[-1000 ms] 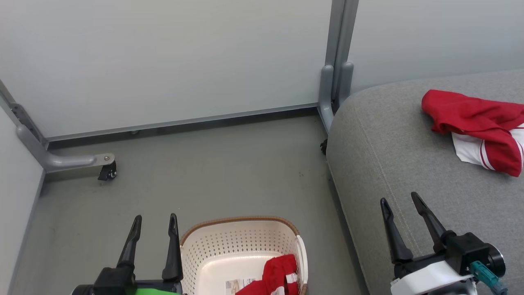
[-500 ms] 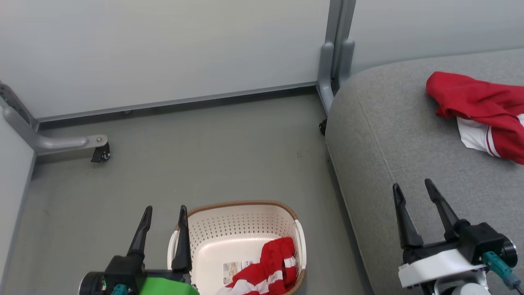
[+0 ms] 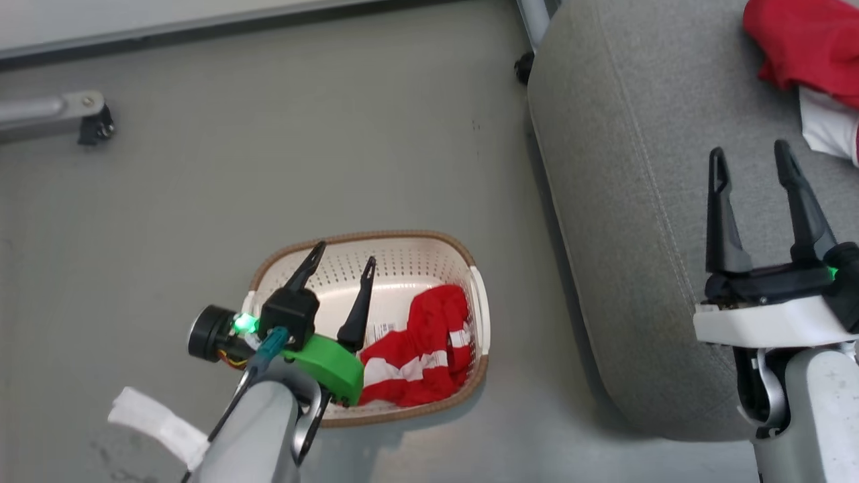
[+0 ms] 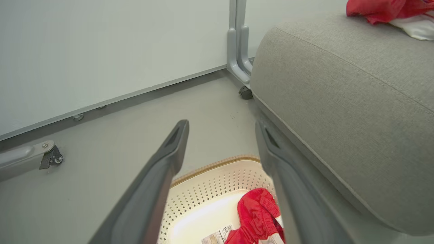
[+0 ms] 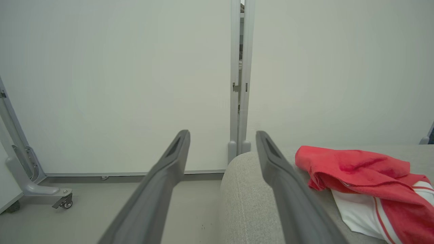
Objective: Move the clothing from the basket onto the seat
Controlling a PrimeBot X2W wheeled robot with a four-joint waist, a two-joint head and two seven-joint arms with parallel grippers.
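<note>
Beside the left end effector (image 3: 345, 253), clothing (image 3: 416, 349) lies inside the basket (image 3: 376, 236)

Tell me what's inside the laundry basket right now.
Inside the basket: a crumpled red-and-white garment toward its right side and a paper label on its bottom. The left end effector, open over it, and the garment hide part of the bottom.
</note>
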